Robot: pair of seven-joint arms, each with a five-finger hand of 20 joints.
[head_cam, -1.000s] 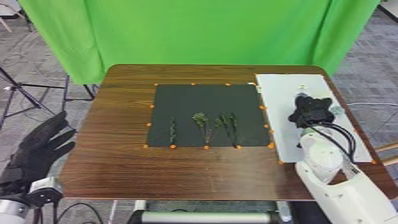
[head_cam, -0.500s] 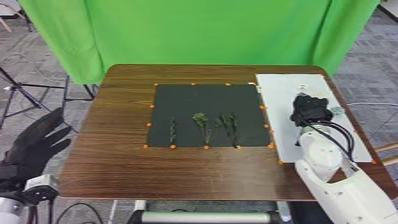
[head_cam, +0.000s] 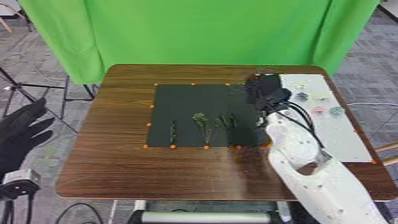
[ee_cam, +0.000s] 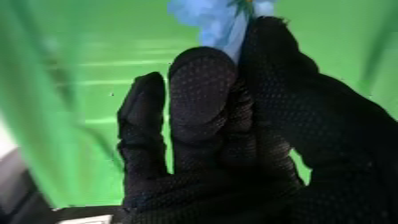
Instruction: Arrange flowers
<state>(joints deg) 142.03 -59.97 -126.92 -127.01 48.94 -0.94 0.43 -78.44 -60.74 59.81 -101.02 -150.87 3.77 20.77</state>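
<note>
Green cloth (head_cam: 204,32) hangs behind a brown wooden table (head_cam: 160,170). On it lie a dark mat (head_cam: 182,100), with greenery (head_cam: 201,120) laid on its near half, and a white board (head_cam: 342,142) along the right side, bearing a grey flower head (head_cam: 302,96), a pink flower head (head_cam: 319,110) and a pale green flower head (head_cam: 337,111).

Right hand (head_cam: 265,92): closed in a pinch, thumb against fingers, on a pale blue flower (ee_cam: 200,17); positioned at the mat's far right corner, beside the board. Left hand (head_cam: 18,135): off the table's left side, fingers extended and parted, nothing held.

Step judged in hand: placing the flower on the mat above the greenery.

Handling, as assessed: very light, with soft, thin petals liable to crease under a firm pinch. Recommended hold is low, at the firmer base; petals may cling to the glove at release.

Markings: no brand, label or wording legible
</note>
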